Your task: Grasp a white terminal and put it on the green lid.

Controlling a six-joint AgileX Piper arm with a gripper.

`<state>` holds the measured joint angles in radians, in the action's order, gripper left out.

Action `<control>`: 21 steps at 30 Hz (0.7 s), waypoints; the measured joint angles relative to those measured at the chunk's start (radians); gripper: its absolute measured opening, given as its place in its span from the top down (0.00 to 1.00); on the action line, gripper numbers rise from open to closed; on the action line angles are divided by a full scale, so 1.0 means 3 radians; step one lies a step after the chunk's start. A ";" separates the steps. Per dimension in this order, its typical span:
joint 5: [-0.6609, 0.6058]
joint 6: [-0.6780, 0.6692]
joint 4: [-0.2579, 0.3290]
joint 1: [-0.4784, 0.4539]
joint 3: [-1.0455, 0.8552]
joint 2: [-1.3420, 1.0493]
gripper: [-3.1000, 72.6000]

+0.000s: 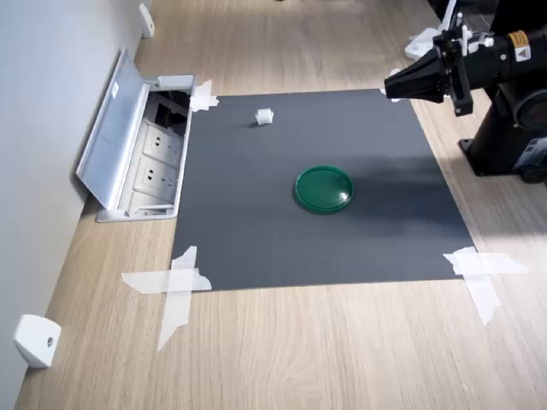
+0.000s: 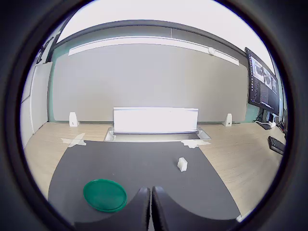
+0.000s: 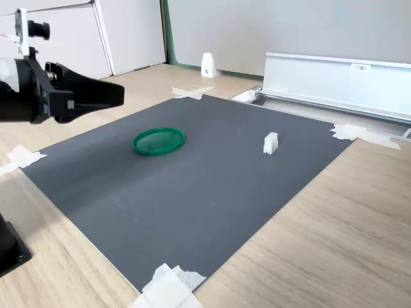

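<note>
Terminal: small, white, seemingly blocky.

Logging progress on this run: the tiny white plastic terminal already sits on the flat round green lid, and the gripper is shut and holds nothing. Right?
Not quite. The tiny white plastic terminal is not on the flat round green lid; it stands apart from it on the dark grey mat, as both exterior views show. The gripper is indeed shut and holds nothing.

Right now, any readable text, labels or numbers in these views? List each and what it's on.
None can be read.
Yellow label on the arm: print too small.
Blue sticker on the arm base: blurred.
Small label on the open floor-box lid: too small.
Monitor in the wrist view: screen content illegible.
</note>
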<state>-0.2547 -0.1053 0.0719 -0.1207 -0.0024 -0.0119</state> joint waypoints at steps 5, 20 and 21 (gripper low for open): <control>0.0000 0.0000 -0.0014 0.0000 0.0000 0.0000 0.97; 0.0010 0.0000 -0.0050 0.0000 0.0000 0.0000 0.97; 0.0016 -0.0007 -0.0046 0.0000 0.0000 0.0000 0.97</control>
<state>-0.2498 -0.1075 0.0580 -0.1207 -0.0024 -0.0119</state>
